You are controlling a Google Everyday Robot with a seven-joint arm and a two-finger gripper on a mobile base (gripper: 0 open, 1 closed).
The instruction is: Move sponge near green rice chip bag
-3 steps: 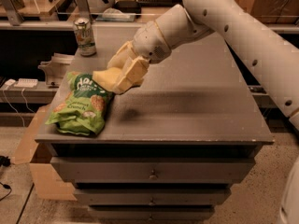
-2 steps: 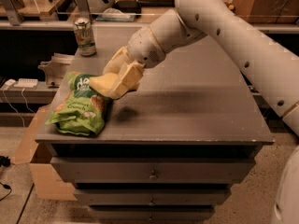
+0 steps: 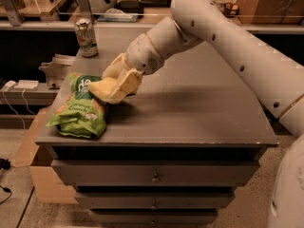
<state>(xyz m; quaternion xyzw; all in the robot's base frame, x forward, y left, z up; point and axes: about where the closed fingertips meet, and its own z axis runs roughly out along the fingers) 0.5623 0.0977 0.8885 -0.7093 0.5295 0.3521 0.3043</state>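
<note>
The grey worktop (image 3: pixel 199 113) carries the green rice chip bag (image 3: pixel 78 113) near its front left corner. The white arm (image 3: pixel 228 46) comes from the right side. The claw (image 3: pixel 114 90) is letting go of the sponge (image 3: pixel 99 86), just over the bag's back end (contact with the bag is unclear). A drink can (image 3: pixel 86 37) stands at the back left corner.

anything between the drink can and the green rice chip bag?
Nothing: bare tabletop between drink can and green rice chip bag, per the camera view. The gripper, letting go of the sponge, sits at the bag's upper edge, off that line.
</note>
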